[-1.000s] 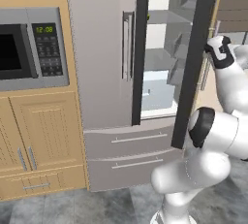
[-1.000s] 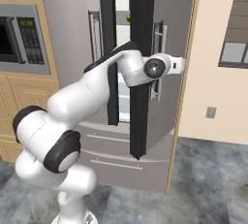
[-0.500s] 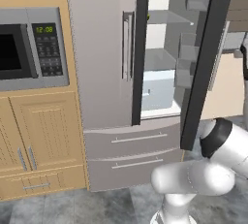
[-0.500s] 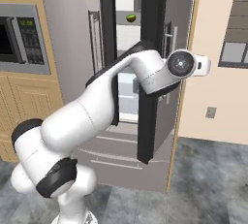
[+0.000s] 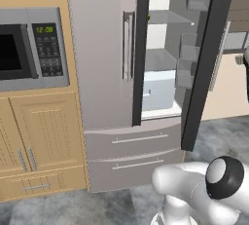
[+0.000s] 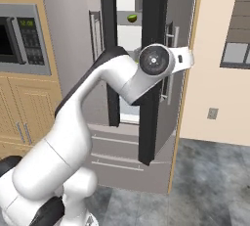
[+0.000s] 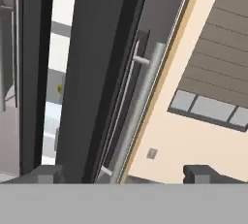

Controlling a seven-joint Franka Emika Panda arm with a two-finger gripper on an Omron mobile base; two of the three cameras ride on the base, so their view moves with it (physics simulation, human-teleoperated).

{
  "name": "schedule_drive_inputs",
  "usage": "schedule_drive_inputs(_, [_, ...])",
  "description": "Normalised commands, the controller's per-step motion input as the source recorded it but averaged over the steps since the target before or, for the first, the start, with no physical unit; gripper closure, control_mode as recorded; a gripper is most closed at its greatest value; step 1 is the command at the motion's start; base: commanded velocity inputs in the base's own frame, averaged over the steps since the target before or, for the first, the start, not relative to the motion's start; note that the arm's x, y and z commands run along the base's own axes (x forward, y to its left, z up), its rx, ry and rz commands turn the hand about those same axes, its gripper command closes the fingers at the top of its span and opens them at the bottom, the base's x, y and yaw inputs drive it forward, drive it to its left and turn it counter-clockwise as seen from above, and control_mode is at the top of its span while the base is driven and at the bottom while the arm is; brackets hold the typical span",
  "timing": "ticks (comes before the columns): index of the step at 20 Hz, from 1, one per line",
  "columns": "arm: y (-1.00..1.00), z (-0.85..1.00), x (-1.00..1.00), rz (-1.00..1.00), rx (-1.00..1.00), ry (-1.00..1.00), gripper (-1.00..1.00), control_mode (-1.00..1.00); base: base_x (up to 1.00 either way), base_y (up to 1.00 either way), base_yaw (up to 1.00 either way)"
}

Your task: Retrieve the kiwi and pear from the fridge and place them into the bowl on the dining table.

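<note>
So the gripper (image 7: 121,174) is wide open with nothing in it, right by the fridge (image 5: 107,63) door handle (image 7: 140,106). The green fruit (image 6: 131,18) sits up on a shelf. Reaching in, the arm could easily clip that half-open door.

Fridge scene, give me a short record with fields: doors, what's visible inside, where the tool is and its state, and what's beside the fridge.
fridge: left door shut, right door swung open
inside: white interior, clear shelves, pale drawer
fruit: small green item on an upper shelf, too small to tell which fruit
tool: open, holding nothing, fingertips apart beside the right door's bar handle
left of fridge: built-in microwave over wood cabinets
</note>
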Motion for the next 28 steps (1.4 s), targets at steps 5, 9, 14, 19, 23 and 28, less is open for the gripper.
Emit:
schedule_drive_inputs(5, [1.00,0.05,0.26,0.03,-0.30,0.03,-1.00,-1.00,0.00,0.00,0.00])
schedule_drive_inputs(9, [0.89,0.30,0.17,-0.05,-0.33,0.00,-1.00,-1.00,0.00,0.00,0.00])
schedule_drive_inputs(14, [0.65,0.34,0.06,-0.12,-0.33,0.04,-1.00,-1.00,0.00,0.00,0.00])
schedule_drive_inputs(19, [0.47,0.25,0.43,-0.12,-0.30,0.10,-1.00,-1.00,0.00,0.00,0.00])
schedule_drive_inputs(23, [0.14,0.00,0.79,-0.07,-0.28,0.06,-1.00,-1.00,0.00,0.00,0.00])
schedule_drive_inputs(28, [0.00,0.00,0.78,-0.10,-0.19,0.17,-1.00,-1.00,0.00,0.00,0.00])
